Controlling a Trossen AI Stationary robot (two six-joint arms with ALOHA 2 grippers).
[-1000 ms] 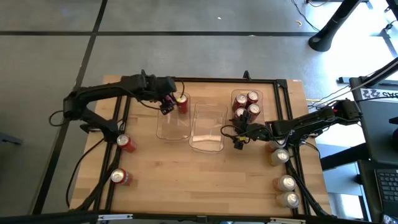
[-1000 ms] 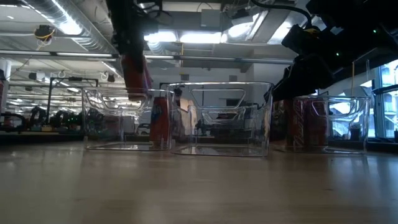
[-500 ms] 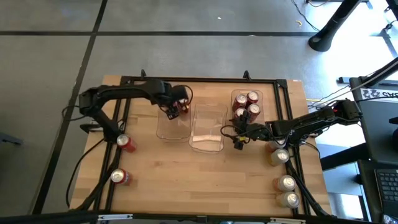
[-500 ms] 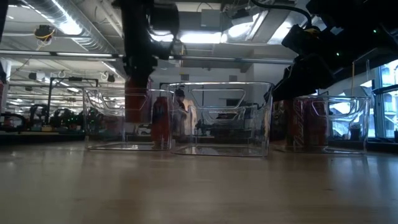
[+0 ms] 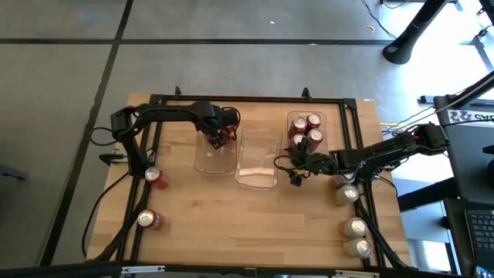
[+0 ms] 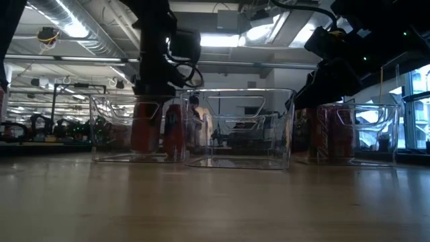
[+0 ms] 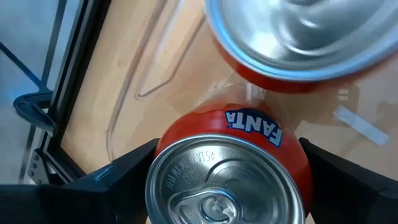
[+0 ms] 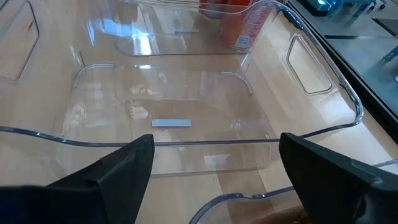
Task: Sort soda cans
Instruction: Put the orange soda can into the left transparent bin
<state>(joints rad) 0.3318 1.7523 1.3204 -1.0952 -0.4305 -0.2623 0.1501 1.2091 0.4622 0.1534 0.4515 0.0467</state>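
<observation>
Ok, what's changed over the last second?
The left pincer, still shut on a red can, lowered it into the left bin, beside the can already there. The right pincer stayed open by the middle bin; the loose cans didn't move.

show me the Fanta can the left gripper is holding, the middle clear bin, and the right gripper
Fanta can (image 7: 227, 180), left wrist view, on its silver top.
Middle clear bin (image 5: 257, 160), high view, on its bare floor.
Right gripper (image 5: 295, 176), high view, midway between its fingertips.
</observation>
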